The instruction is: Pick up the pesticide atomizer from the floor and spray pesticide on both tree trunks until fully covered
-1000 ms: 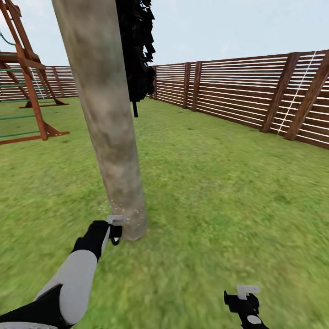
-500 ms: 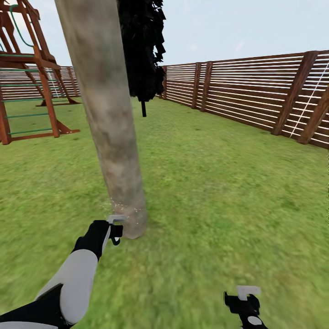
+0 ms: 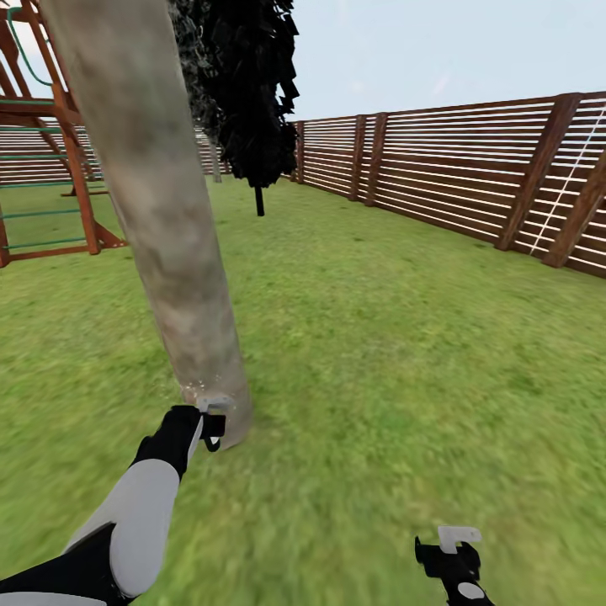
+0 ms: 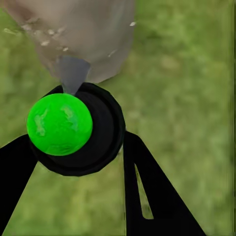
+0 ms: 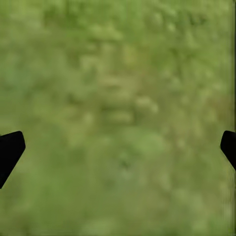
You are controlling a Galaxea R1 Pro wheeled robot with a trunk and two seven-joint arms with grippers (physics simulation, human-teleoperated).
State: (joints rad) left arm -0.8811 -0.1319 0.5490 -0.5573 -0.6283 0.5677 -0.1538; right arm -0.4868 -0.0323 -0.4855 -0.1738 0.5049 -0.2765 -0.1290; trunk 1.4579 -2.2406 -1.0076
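A thick grey-beige tree trunk [image 3: 160,219] rises from the grass lawn [image 3: 396,353] at the left of the head view. My left gripper [image 3: 207,423] is at the trunk's foot, shut on the pesticide atomizer [image 3: 214,405]. In the left wrist view the atomizer [image 4: 60,124] shows a bright green round top in a black ring, held in my left gripper [image 4: 78,152]. Its grey nozzle points at the trunk [image 4: 93,34], where small white droplets speckle the bark. My right gripper [image 3: 454,551] hangs low at the right over grass, open and empty, as the right wrist view [image 5: 118,147] also shows.
A reddish-brown slatted fence [image 3: 471,177] runs along the right and back. A wooden play frame [image 3: 71,160] stands at the far left. A narrow dark cypress-like tree [image 3: 248,93] stands behind the trunk. Open grass stretches to the right.
The whole head view has shifted, so the camera moved: the trunk now stands further left in the picture. The left gripper with the atomizer stays at the trunk's foot.
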